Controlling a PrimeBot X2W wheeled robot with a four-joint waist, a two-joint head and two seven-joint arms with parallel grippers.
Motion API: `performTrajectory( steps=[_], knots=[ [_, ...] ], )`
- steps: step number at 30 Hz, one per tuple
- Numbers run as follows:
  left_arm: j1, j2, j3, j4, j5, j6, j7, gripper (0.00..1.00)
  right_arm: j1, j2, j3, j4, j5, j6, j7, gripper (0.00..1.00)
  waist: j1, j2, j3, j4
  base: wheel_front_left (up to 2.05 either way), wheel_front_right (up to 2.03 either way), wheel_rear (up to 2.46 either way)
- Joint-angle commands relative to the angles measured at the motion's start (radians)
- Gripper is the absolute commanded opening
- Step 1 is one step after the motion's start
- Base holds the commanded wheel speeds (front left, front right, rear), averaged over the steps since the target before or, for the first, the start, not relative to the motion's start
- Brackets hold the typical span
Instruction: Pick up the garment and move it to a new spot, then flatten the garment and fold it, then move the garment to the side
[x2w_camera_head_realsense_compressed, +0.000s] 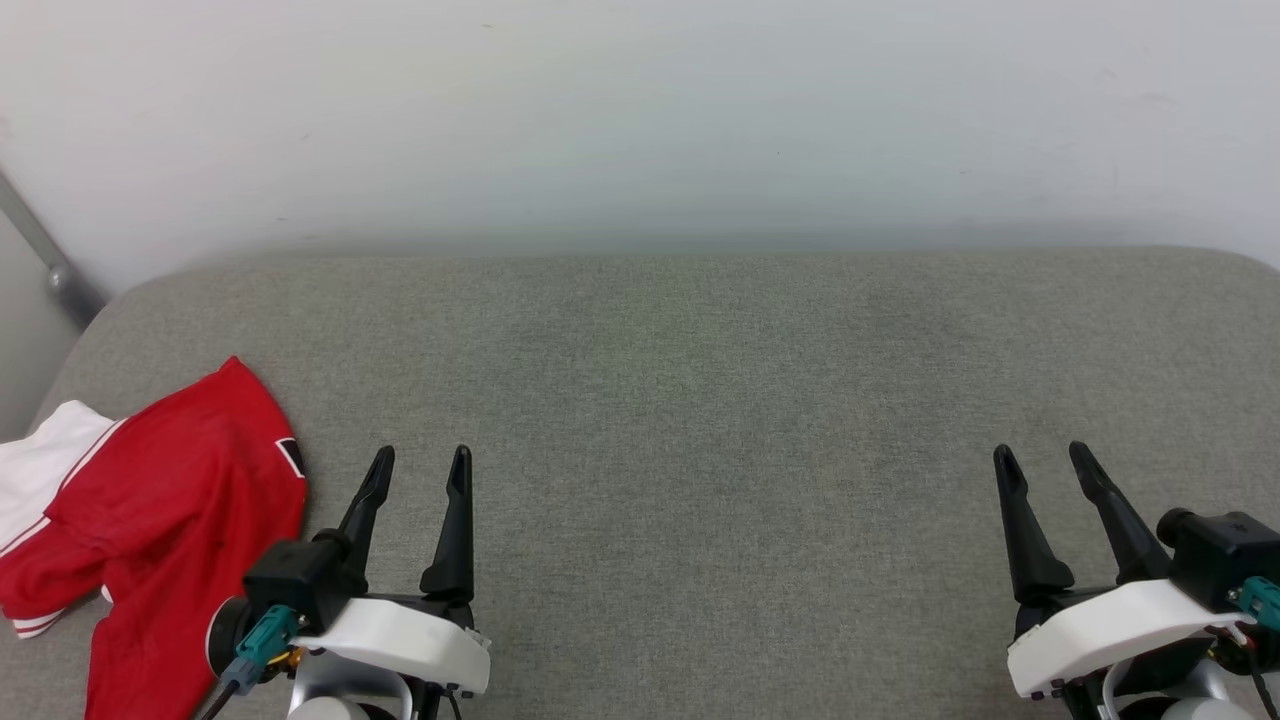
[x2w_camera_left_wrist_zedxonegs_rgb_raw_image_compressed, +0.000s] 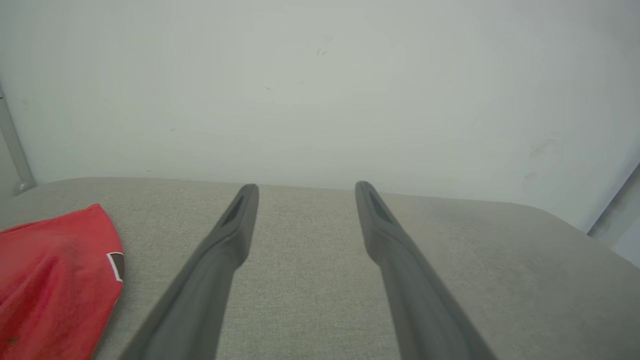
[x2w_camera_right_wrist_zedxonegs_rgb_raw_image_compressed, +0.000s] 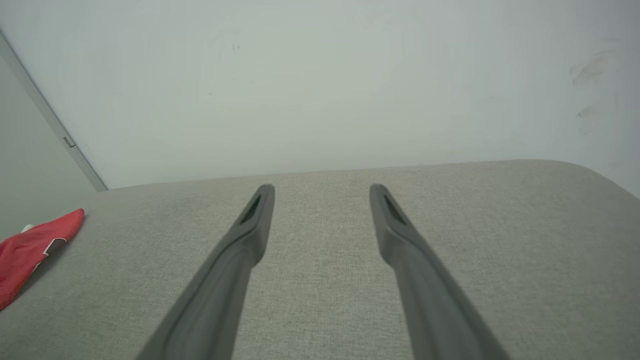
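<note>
Left claw (x2w_camera_head_realsense_compressed: 421, 457) and right claw (x2w_camera_head_realsense_compressed: 1042, 453) hang over the counter's (x2w_camera_head_realsense_compressed: 700, 400) near edge, both spread wide and empty. The red jersey (x2w_camera_head_realsense_compressed: 180, 490) lies crumpled at the counter's left edge, white sleeve (x2w_camera_head_realsense_compressed: 45, 460) outermost, just beside the left claw. A pale wall (x2w_camera_head_realsense_compressed: 640, 120) rises behind the far edge.

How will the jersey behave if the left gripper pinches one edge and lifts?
Probably floppy: the jersey lies rumpled in soft folds on the grey pad, so it should drape from a single pinch. It is likely light, since the cloth looks thin. If pushed, it may bunch rather than slide whole.
</note>
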Motion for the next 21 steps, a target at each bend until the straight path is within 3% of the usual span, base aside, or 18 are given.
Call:
performTrajectory(
  steps=[1, 21],
  knots=[
    [-0.006, 0.001, -0.002, -0.002, 0.021, 0.006, -0.007, 1.00, 0.004, 0.003, 0.001, -0.011, -0.021, 0.000, -0.001, 1.00, 0.0000, 0.0000, 0.000, 0.000, 0.00, 0.00, 0.00],
    [-0.012, -0.007, -0.009, 0.045, 0.128, 0.007, -0.047, 1.00, 0.014, 0.006, 0.010, -0.009, -0.136, 0.000, -0.018, 1.00, 0.0000, 0.0000, -0.005, 0.001, 0.00, 0.00, 0.00]
  ],
)
